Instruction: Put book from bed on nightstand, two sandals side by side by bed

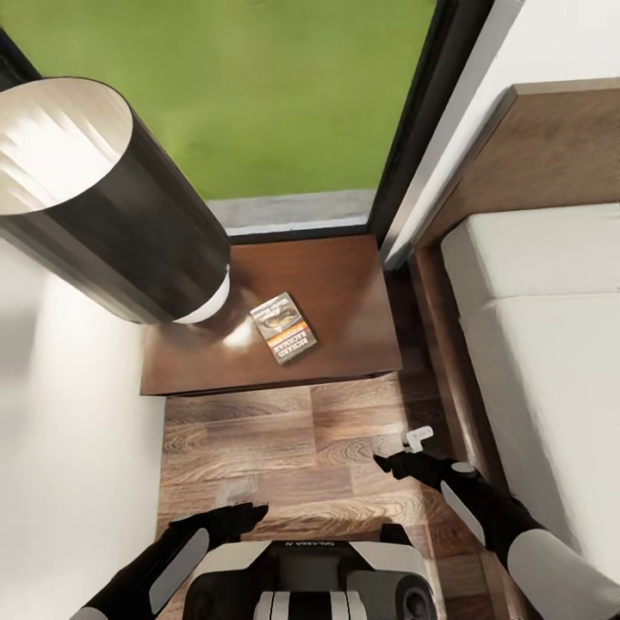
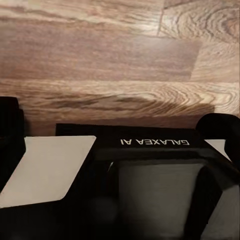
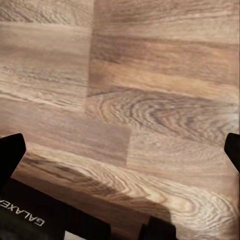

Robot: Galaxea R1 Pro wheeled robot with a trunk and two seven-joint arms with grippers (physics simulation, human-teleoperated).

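The book (image 1: 283, 328), a small dark paperback with an orange band, lies flat on the top of the dark-brown nightstand (image 1: 344, 284), right of a lamp's base. The bed (image 1: 551, 344), with its light-grey mattress and wooden frame, runs along the right. My left gripper (image 1: 244, 515) hangs low over the plank floor in front of the nightstand, open and empty. My right gripper (image 1: 401, 463) hovers near the bed frame, also open and empty; in the right wrist view its fingertips (image 3: 11, 152) stand wide apart over bare planks. The sandals are out of view.
A large lamp (image 1: 103, 198) with a dark cylindrical shade overhangs the nightstand's left part. Behind it a dark-framed window (image 1: 258, 86) shows grass. A white wall (image 1: 69, 448) closes the left. My own base (image 2: 150, 150) fills the floor strip below the grippers.
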